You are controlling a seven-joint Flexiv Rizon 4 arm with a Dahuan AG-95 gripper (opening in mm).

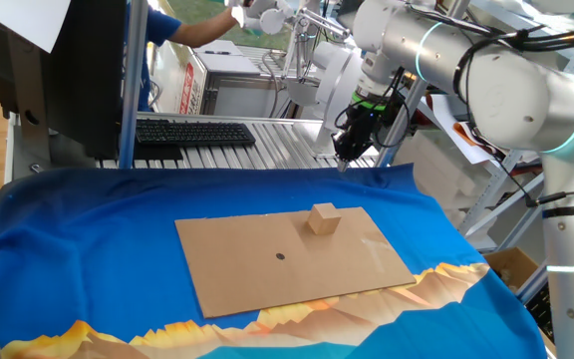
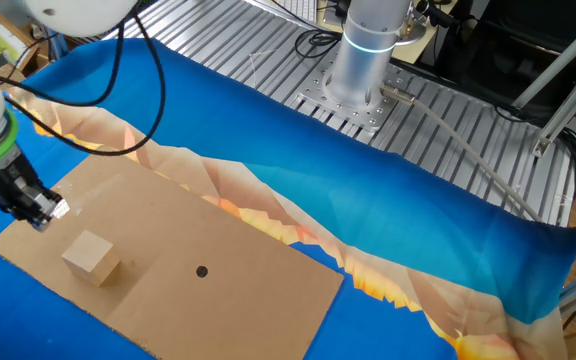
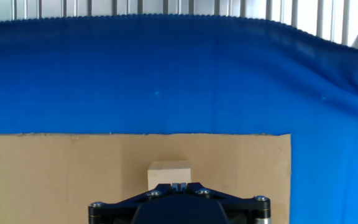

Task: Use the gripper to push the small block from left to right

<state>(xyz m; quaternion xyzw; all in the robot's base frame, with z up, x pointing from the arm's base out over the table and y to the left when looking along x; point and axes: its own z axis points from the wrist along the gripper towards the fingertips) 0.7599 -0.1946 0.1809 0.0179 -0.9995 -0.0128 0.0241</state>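
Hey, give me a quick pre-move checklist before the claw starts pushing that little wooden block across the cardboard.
1. Small block on the cardboard sheet, upright: ok.
2. Claw lined up with the block, per the hand view: ok.
3. Claw touching the block: not ok, a gap shows in both fixed views.
4. Claw tip down at block height: cannot tell.
5. Cardboard bare along the block's path, only a small dark dot marked: ok.
6. Claw fingers closed for pushing: cannot tell.

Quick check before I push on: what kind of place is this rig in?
Probably a robotics lab or workshop: slatted aluminium table, keyboard by a monitor, cardboard sheet on blue cloth.
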